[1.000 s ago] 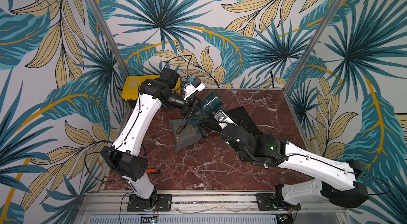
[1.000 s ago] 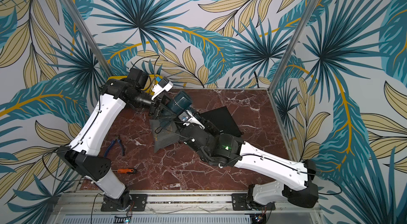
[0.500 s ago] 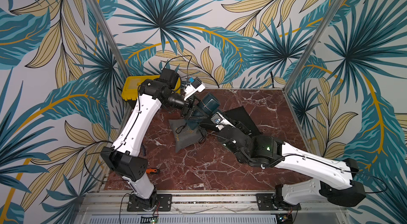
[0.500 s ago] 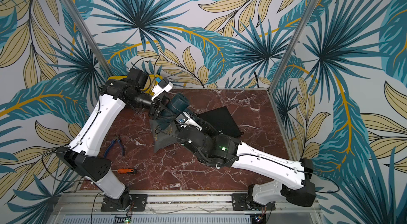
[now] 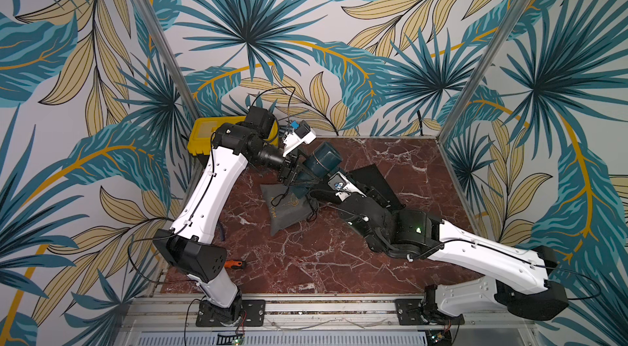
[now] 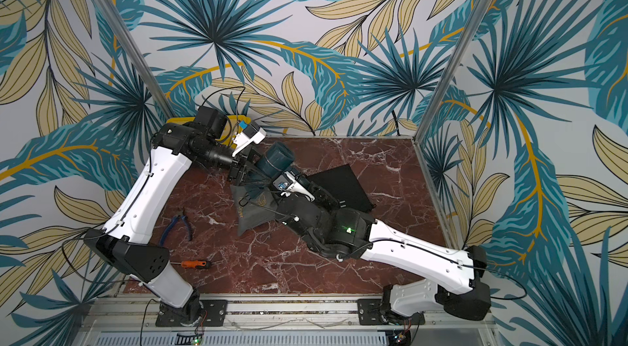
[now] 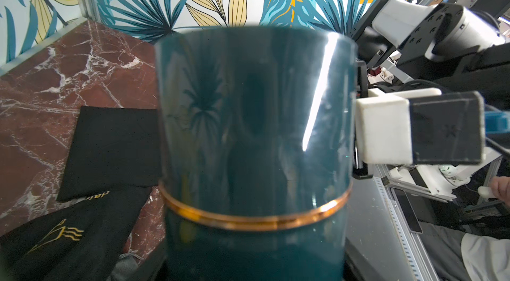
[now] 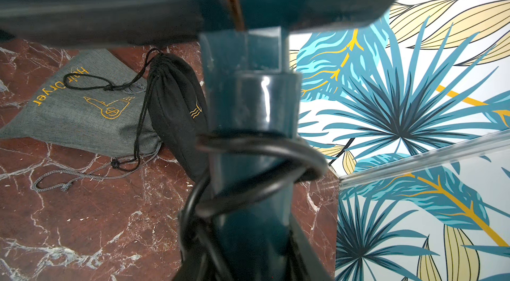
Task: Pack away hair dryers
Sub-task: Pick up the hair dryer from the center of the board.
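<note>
Barely shifted, dark teal plastic hair dryer (image 5: 325, 157) (image 5: 314, 179) stays clamped in right gripper; left gripper (image 5: 290, 171) unclear; black cloth pouch (image 8: 176, 105) bulges at seven o'clock.

One glossy dark teal hair dryer (image 5: 323, 159), gold-banded, black cord looped round its handle, raised above the table (image 5: 306, 259)

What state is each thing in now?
Teal hair dryer: lifted, cord wound round its handle.
Right end effector: shut on the dryer's handle.
Left end effector: at the dryer's barrel, grip unclear.
Bulging black pouch: cinched shut.
Grey pouch: lying down, drawstring slack.
Flat black pouch: flat, apparently empty.
</note>
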Available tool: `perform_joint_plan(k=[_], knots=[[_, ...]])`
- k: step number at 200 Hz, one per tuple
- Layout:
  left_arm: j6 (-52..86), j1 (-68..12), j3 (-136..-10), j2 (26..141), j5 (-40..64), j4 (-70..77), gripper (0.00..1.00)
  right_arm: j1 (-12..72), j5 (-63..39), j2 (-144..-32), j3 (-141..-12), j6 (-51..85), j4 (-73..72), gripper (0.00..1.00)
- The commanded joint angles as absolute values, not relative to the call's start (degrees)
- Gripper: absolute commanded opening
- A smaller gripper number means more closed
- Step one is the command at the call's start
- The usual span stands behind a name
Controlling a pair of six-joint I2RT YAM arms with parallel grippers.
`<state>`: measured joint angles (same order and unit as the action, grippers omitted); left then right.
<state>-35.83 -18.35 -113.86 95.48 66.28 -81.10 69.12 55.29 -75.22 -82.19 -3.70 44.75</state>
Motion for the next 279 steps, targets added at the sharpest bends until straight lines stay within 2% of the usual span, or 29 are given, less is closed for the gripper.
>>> perform_joint_plan(k=[1,7,32,118,143,161,167,181,195,210,253,279], knots=[[-38.3,-19.1,-112.8,95.1,68.6,-83.3,0.5,69.5,56.9,-74.3,-83.1,-3.6,39.6,0.0],[-38.5,-19.2,-112.7,95.2,69.0,-83.6,0.51,69.5,57.0,-74.2,-83.1,-3.7,39.4,0.0],[-40.0,-19.6,-113.0,95.5,68.5,-85.3,0.68,69.5,57.4,-74.2,-82.9,-4.4,38.4,0.0],[-40.7,-20.7,-113.6,97.0,68.7,-87.1,0.77,69.5,57.4,-74.9,-83.4,-5.9,37.3,0.0],[-40.3,-20.6,-114.5,97.6,68.4,-87.2,0.62,69.5,57.6,-74.9,-83.2,-5.8,37.6,0.0],[-40.7,-20.6,-115.5,97.7,68.2,-87.8,0.35,69.5,57.8,-74.8,-83.0,-5.4,38.4,0.0],[-40.7,-20.6,-115.7,97.6,68.1,-87.8,0.29,69.5,57.9,-74.7,-82.9,-5.3,38.5,0.0],[-40.6,-20.6,-116.3,97.6,68.1,-87.9,0.19,69.5,57.9,-74.7,-82.7,-5.0,38.7,0.0],[-40.3,-20.6,-116.8,97.7,68.2,-87.9,0.14,69.5,57.9,-74.6,-82.0,-5.3,37.9,0.0],[-39.3,-20.5,-117.2,97.9,68.7,-87.8,0.0,69.5,57.1,-74.8,-81.8,-4.4,38.1,0.0],[-35.7,-19.4,-117.0,99.0,77.2,-87.9,0.0,69.5,49.5,-73.5,-81.4,3.5,35.8,0.0],[-35.4,-19.7,-118.1,100.0,78.3,-88.1,0.0,69.5,42.6,-73.6,-81.0,7.9,31.7,0.0]])
